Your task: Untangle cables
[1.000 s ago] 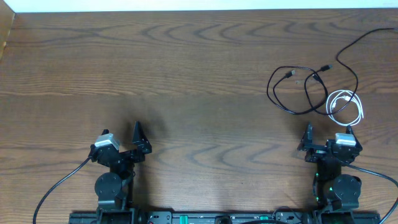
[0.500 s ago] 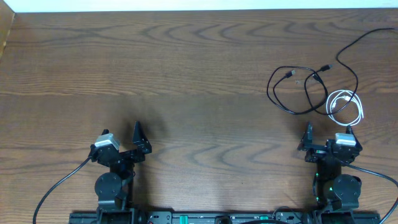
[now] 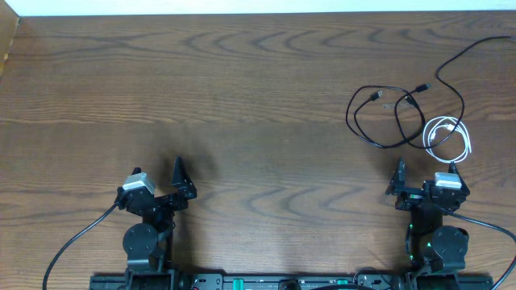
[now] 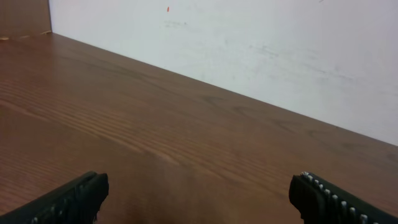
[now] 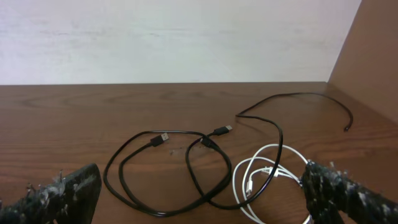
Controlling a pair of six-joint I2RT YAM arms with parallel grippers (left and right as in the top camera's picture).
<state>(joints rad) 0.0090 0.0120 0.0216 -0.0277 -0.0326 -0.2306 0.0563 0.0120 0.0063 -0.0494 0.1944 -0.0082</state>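
Observation:
The cables lie in a loose tangle at the table's right side. Two black cables point(image 3: 376, 96) loop across each other, and one long black strand point(image 5: 281, 140) crosses the white cable's coil point(image 3: 439, 134) before trailing off toward the right edge. My right gripper point(image 3: 426, 173) stands open just in front of the tangle. In the right wrist view the black loops point(image 5: 160, 138) and the white coil point(image 5: 234, 177) lie ahead of and between its fingers point(image 5: 199, 190), untouched. Far to the left, my left gripper point(image 3: 157, 179) is open over bare wood, nothing between its fingers point(image 4: 199, 193).
The wooden table point(image 3: 258, 105) ends at a white wall along the back. A brown side panel point(image 5: 373, 56) rises at the right edge beside the cables. Black wires point(image 3: 76, 238) run off the cameras on both grippers toward the front edge.

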